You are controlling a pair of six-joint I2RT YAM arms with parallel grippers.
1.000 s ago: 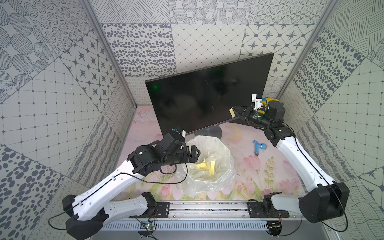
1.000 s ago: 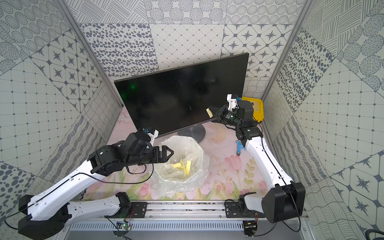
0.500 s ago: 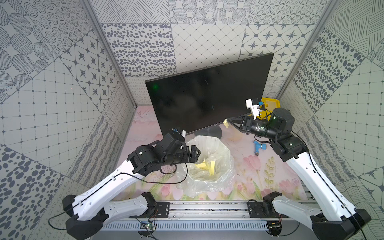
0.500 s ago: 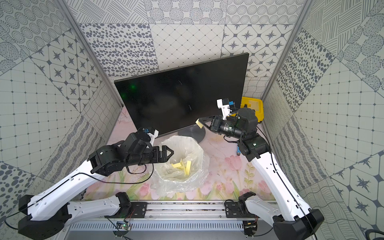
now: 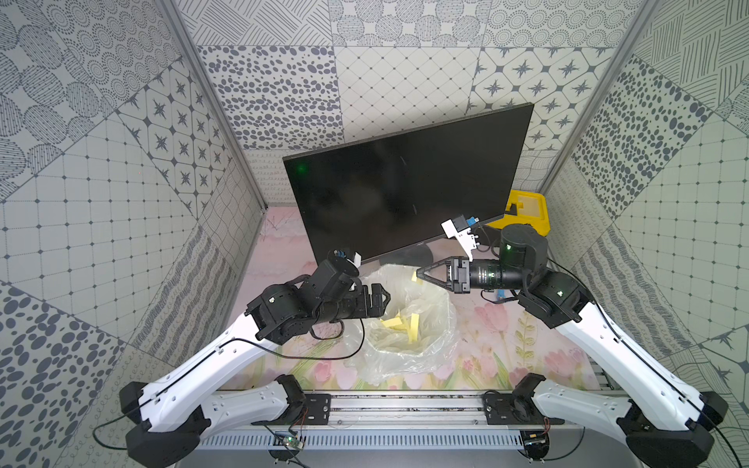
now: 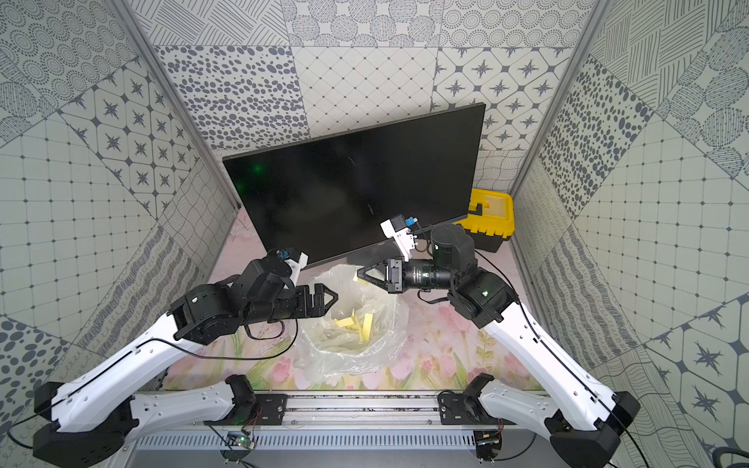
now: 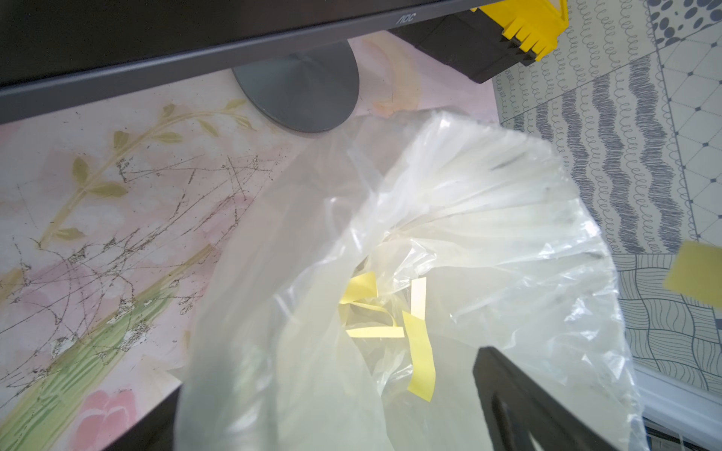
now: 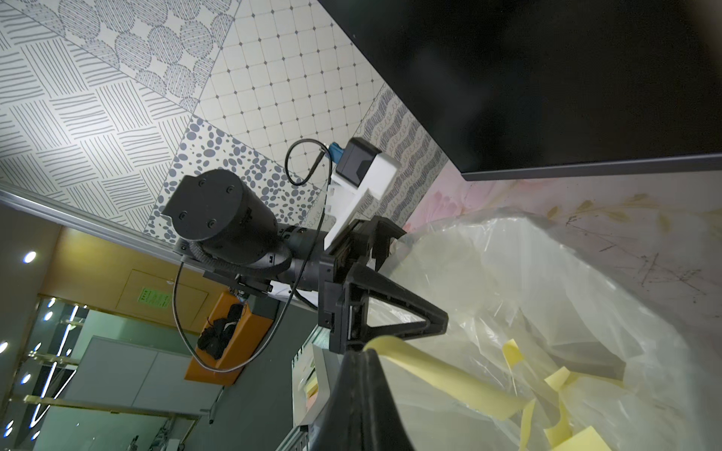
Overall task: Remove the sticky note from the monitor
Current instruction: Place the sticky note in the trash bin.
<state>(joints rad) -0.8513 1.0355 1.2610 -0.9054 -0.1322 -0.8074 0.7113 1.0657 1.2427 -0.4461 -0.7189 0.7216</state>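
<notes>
Since a second ago the right arm has swung away from the lower right corner of the monitor (image 5: 405,190). The left gripper (image 5: 386,302) is unmoved, jaws apart at the left rim of the clear plastic bag (image 5: 441,324). Yellow note scraps (image 5: 401,324) lie inside the bag. The right gripper (image 5: 420,274) hangs over the bag's far rim, clenched on a yellow sticky note (image 5: 414,277) that is off the screen. The monitor stands upright along the back edge of the tabletop (image 5: 506,344). A yellow-and-black toolbox (image 5: 527,210) sits behind its right end.
</notes>
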